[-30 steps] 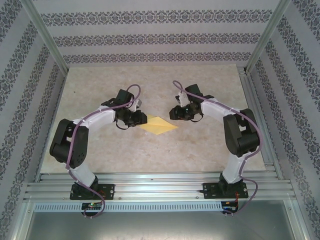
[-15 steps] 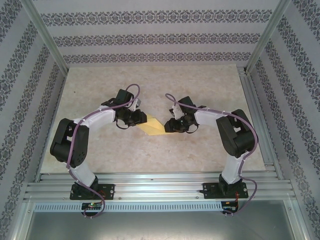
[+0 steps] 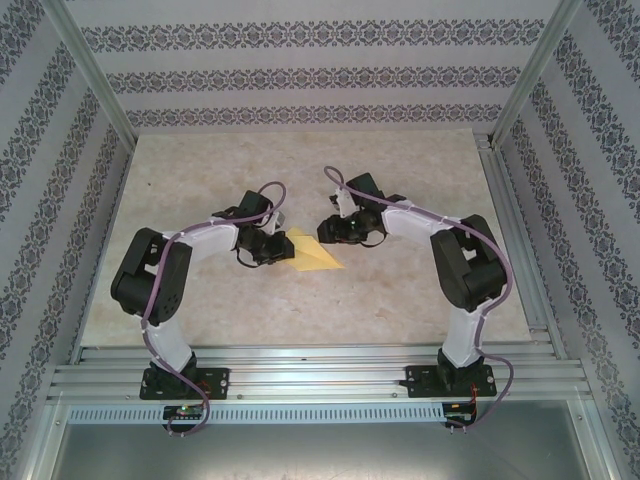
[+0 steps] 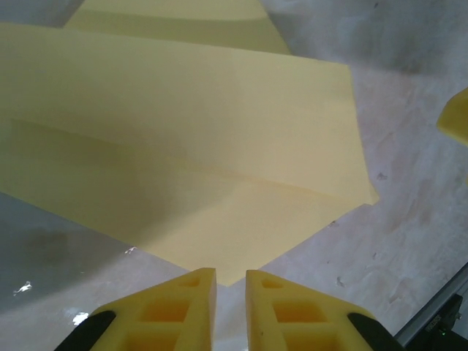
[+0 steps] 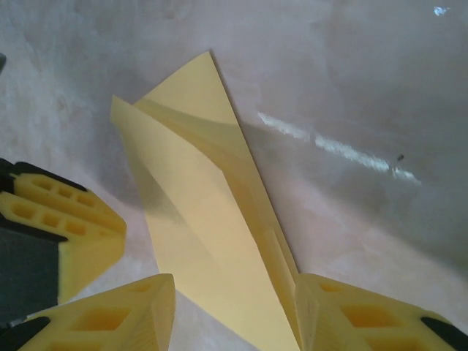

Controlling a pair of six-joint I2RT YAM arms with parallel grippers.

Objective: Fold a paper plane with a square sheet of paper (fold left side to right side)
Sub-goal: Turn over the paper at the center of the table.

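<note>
The square sheet of paper (image 3: pixel 313 256) lies on the table as a creased mustard-yellow kite shape between the two arms. In the left wrist view its layered flaps (image 4: pixel 183 146) fill the upper part, and one corner ends just ahead of my left gripper (image 4: pixel 230 281). That gripper's jaws stand only a thin slit apart, with bare table between them. My right gripper (image 5: pixel 234 314) is open and straddles the paper's narrow end (image 5: pixel 212 241). Its right finger (image 5: pixel 344 311) touches the folded edge. From above, the left gripper (image 3: pixel 281 249) and right gripper (image 3: pixel 325 233) flank the paper closely.
The marbled tabletop (image 3: pixel 400 290) is ringed by patterned walls and metal frame posts (image 3: pixel 95 75). A rail (image 3: pixel 320 375) runs along the near edge by the arm bases. One left-gripper finger (image 5: pixel 69 234) shows at the left of the right wrist view.
My right gripper has swung left to the paper's right end. The left gripper has shifted slightly nearer and its jaws have narrowed. The paper now looks slimmer.
</note>
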